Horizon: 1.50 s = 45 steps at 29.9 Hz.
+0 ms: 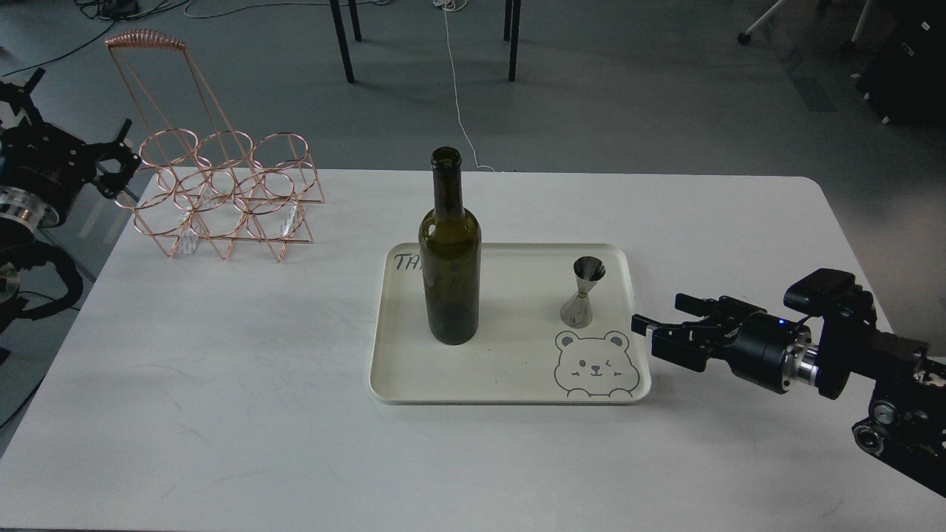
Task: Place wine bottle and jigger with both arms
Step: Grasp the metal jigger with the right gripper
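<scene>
The dark olive-green wine bottle [450, 251] stands upright on the left part of the cream tray [510, 369]. The small steel jigger [582, 292] stands upright on the tray's right part, just above a printed bear. My right gripper [660, 316] is open and empty, low over the table just off the tray's right rim, its fingers pointing left toward the jigger. My left gripper [111, 159] is at the far left edge beside the table's back left corner, seen dark and from the side.
A copper wire bottle rack [222, 192] with a tall handle stands at the table's back left. The white table [222, 384] has open surface in front of and left of the tray. Chair legs and cables lie on the floor behind.
</scene>
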### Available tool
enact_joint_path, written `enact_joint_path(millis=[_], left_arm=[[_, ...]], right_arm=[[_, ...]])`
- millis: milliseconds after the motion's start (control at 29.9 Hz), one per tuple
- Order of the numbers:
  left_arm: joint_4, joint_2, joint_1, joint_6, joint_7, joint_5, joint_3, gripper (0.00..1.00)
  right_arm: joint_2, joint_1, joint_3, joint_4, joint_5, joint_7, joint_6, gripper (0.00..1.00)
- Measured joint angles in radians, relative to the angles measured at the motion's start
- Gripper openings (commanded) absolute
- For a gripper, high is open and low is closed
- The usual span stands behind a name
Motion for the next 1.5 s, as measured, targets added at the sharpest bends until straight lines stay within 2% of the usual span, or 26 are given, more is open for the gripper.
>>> enact_joint_path(millis=[200,434,635,735,869,1169,1236,1403,1504], left_arm=[[0.0,0.001,0.001,0.0,0.0,0.001,0.003,0.99],[0.0,0.004,0.002,0.0,0.0,0.001,0.006,0.99],[-0.001,0.003,0.001,0.0,0.0,0.003,0.009,0.99],[-0.001,0.001,0.001,0.0,0.0,0.004,0.009,0.99],[-0.002,-0.002,0.0,0.0,0.001,0.004,0.009,0.99],[-0.002,0.003,0.0,0.0,0.001,0.004,0.01,0.99],[-0.002,0.004,0.0,0.0,0.001,0.004,0.01,0.99],[-0.002,0.008,0.0,0.0,0.001,0.004,0.01,0.99],[-0.001,0.014,0.0,0.0,0.001,0.004,0.01,0.98]], right_arm=[[0.101,0.091,-0.071,-0.133,-0.024,0.004,-0.045,0.95],[0.216,0.166,-0.15,-0.26,-0.025,0.039,-0.092,0.9],[0.291,0.174,-0.16,-0.314,-0.026,0.047,-0.102,0.76],[0.308,0.175,-0.161,-0.322,-0.027,0.047,-0.103,0.66],[0.323,0.187,-0.162,-0.334,-0.029,0.046,-0.103,0.6],[0.337,0.207,-0.162,-0.371,-0.031,0.045,-0.103,0.53],[0.344,0.207,-0.162,-0.376,-0.031,0.045,-0.103,0.48],[0.357,0.206,-0.178,-0.38,-0.031,0.045,-0.103,0.24],[0.357,0.211,-0.187,-0.38,-0.031,0.045,-0.103,0.13]])
